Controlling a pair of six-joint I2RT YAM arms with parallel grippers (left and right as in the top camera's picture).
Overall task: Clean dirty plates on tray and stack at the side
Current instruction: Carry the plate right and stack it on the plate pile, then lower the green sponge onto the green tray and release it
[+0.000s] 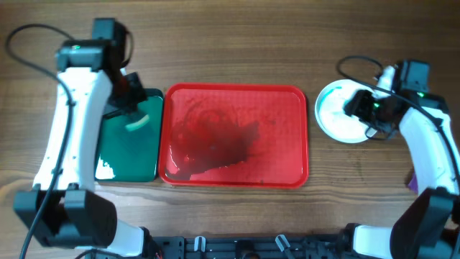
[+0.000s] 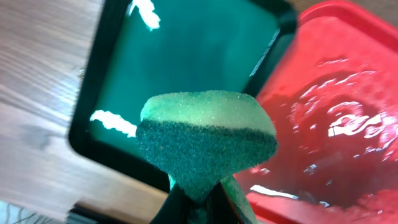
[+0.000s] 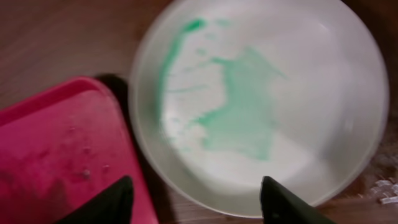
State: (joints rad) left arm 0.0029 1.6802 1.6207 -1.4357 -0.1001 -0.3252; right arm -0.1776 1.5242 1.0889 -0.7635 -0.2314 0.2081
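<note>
Overhead, the red tray [image 1: 236,137] sits wet at mid-table, with a green-smeared plate [image 1: 334,115] just beside its right edge.
Right gripper [image 3: 202,205] hangs over that plate with its fingers spread wide, while the left gripper [image 2: 202,202] pinches a green sponge [image 2: 205,137] above the dark green tray [image 2: 186,56]. Whether more plates lie underneath, I can't tell.

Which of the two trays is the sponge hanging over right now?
The smaller dark green tray, on the left arm's side, not the big red tray. The left gripper holds the sponge above it.
</note>
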